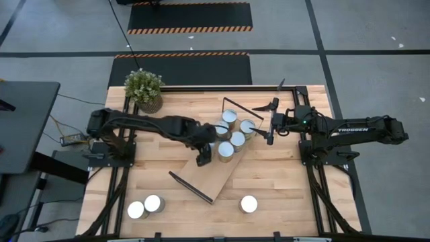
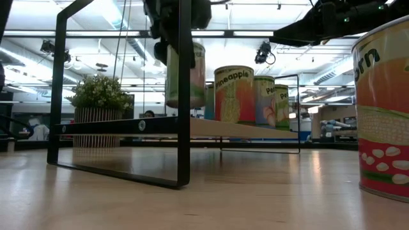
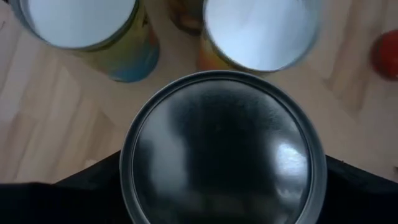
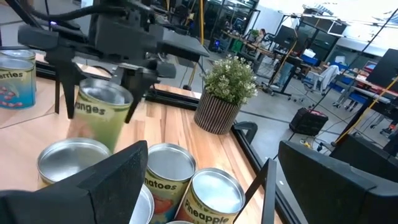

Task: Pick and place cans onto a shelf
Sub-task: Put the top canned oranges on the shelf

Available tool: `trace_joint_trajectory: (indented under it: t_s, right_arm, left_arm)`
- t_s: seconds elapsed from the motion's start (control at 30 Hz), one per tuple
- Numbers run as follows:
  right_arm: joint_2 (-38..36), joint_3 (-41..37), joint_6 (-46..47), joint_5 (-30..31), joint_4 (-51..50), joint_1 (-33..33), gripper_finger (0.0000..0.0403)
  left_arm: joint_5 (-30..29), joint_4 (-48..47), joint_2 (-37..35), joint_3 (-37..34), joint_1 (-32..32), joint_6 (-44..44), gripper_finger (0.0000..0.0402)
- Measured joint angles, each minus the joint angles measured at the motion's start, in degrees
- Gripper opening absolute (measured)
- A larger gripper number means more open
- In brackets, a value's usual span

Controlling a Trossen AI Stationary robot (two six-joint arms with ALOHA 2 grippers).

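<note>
Your left claw (image 1: 209, 139) is clamped on a can (image 2: 186, 75) with a greenish label, and in the low view that can hangs clear above the shelf (image 1: 213, 169), its bottom not touching the board. The left wrist view looks straight down on its silver lid, with two more lids just beyond it. The shelf lies slantwise across the middle of the tabletop (image 1: 282, 181), black wire frames at both short ends. Five other cans (image 1: 235, 132) stand clustered on its far end, just beside the held one; the pineapple can (image 2: 234, 93) is nearest in the low view. Your right claw (image 1: 270, 120) hovers close to that cluster with its fingers apart, holding nothing. Three cans remain on the tabletop near the front edge: a pair (image 1: 146, 206) touching at the left, a single can (image 1: 249, 204) at the right. A potted plant (image 1: 145, 89) stands at the far left corner.
</note>
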Motion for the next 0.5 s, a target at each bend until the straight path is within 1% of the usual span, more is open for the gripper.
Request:
trace_joint_trajectory:
  t_s: [0.07,0.2,0.3,0.37,0.5]
  right_arm:
    - [0.00,0.00,0.00,0.00,-0.06,0.02,0.0368]
    - [0.00,0.00,0.00,0.00,-0.37,0.07,0.0368]
    - [0.02,0.00,0.00,0.00,-0.36,0.09,0.0368]
    - [0.01,0.00,0.00,0.00,-0.36,0.09,0.0368]
    - [0.02,0.00,0.09,0.00,-0.34,0.09,0.0368]
  left_arm:
    - [-0.42,-1.32,1.63,1.32,-0.11,0.71,0.0331]
    - [-1.87,-2.28,3.14,1.51,-0.07,3.48,0.0331]
    - [-3.16,-2.68,3.75,1.43,-0.12,7.33,0.0332]
    - [-4.15,-1.34,3.90,1.45,-0.14,10.87,0.0332]
    - [-8.21,0.31,4.19,1.45,-0.07,15.32,0.0332]
